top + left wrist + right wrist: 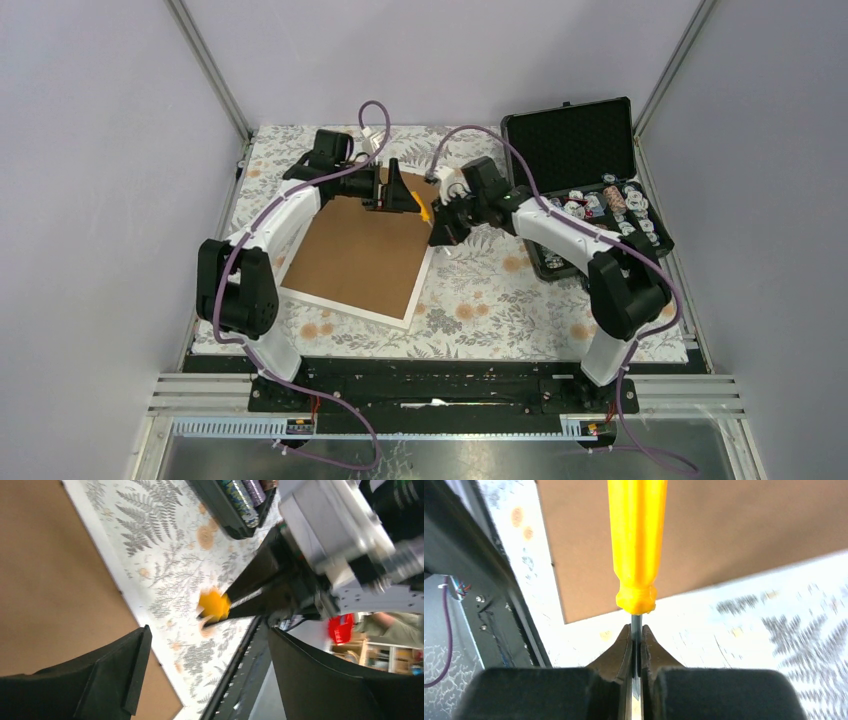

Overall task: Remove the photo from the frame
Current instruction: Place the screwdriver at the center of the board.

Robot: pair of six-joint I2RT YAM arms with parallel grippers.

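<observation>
Top external view is showing the frame [355, 262] lying flat on the fern-patterned tablecloth [480, 300], left of the middle, with its brown fibreboard back facing up and a thin white border showing along its near and right edges. With the picture side turned down to the cloth, the photo itself is hidden. The left gripper [395, 190] is hanging over the frame's far right corner, and in the left wrist view its jaws are standing wide apart with nothing between them; whether it is touching the board I cannot tell. The right gripper [440, 225] is reaching in from the right, just beside that same corner. The right wrist view is showing its jaws pinched tight on the thin metal shaft of a screwdriver [636, 545], whose yellow handle is sticking out past the fingertips over the frame's edge, towards the left gripper. At the far right a black foam-lined case [570, 140] is sitting open, its lid propped up and small items filling its lower half.
</observation>
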